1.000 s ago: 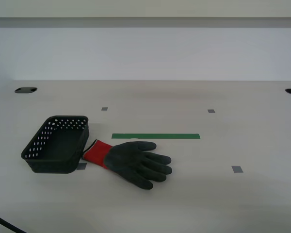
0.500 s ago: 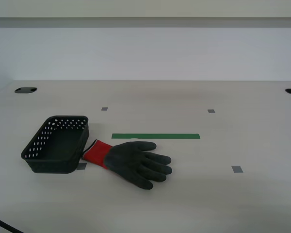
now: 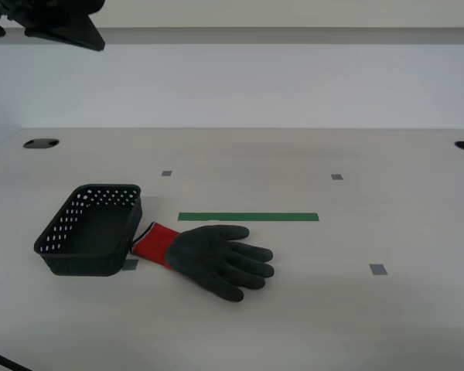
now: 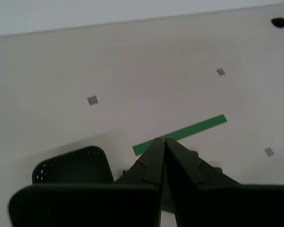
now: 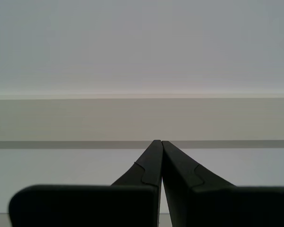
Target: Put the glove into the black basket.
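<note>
The glove (image 3: 216,259) lies flat on the table in the exterior view, red cuff toward the black basket (image 3: 85,267), dark fingers pointing to the exterior view's right. The cuff touches or nearly touches the basket's wall. The basket stands upright and looks empty. My second gripper (image 4: 163,140) is shut and empty, high above the table, with the basket (image 4: 71,165) below it; the glove is mostly hidden behind its fingers. My first gripper (image 5: 158,142) is shut and empty, facing a blank wall.
A dark part of an arm (image 3: 58,23) shows at the exterior view's top left. A green tape strip (image 3: 247,217) lies behind the glove and shows in the second wrist view (image 4: 194,128). Small grey squares (image 3: 378,269) mark the table. Cable holes (image 3: 40,143) sit at the back corners.
A dark part of an arm has come into the exterior view's top left corner. The glove and the basket have not moved.
</note>
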Available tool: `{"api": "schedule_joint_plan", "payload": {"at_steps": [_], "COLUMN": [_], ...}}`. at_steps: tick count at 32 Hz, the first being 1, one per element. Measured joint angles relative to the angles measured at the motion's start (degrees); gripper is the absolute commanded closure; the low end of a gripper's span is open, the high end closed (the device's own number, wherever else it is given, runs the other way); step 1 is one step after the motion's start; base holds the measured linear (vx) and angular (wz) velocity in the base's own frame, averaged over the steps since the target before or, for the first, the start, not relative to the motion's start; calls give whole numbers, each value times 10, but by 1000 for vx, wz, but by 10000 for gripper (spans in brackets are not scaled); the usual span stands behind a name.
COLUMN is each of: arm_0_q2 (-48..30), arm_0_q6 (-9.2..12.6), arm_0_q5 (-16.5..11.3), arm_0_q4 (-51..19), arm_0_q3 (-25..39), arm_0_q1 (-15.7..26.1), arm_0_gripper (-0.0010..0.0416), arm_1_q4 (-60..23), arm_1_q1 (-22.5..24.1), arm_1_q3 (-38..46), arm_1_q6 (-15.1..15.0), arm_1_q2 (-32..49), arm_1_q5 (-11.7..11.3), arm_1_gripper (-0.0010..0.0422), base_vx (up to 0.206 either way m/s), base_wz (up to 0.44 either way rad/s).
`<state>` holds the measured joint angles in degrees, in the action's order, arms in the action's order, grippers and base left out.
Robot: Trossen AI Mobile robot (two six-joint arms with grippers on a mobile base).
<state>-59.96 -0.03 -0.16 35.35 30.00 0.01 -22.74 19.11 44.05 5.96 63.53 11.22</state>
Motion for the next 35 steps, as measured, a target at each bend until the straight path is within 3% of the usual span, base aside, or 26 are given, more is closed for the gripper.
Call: {"api": "schedule_joint_plan", "payload": {"at_steps": [8, 13, 24, 31, 35], "arm_0_q2": [0, 0, 0, 0, 0], "arm_0_q6": [0, 0, 0, 0, 0], "arm_0_q5": [0, 0, 0, 0, 0], "arm_0_q4": [0, 0, 0, 0, 0], "arm_0_q3": [0, 0, 0, 0, 0], "arm_0_q1": [0, 0, 0, 0, 0], "arm_0_gripper": [405, 405, 405, 405, 405], "arm_1_q4": [-11, -17, -27, -63, -74], "arm_1_q1": [53, 87, 175, 222, 236], "arm_1_q3": [10, 32, 156, 246, 286], "arm_1_q6": [-2, -30, -49, -102, -180], "arm_1_q2": [136, 240, 425, 529, 595], "arm_1_q5": [0, 0, 0, 0, -2], "arm_1_gripper": [412, 412, 412, 412, 412], "base_vx": [0, 0, 0, 0, 0], "base_wz": [0, 0, 0, 0, 0]}}
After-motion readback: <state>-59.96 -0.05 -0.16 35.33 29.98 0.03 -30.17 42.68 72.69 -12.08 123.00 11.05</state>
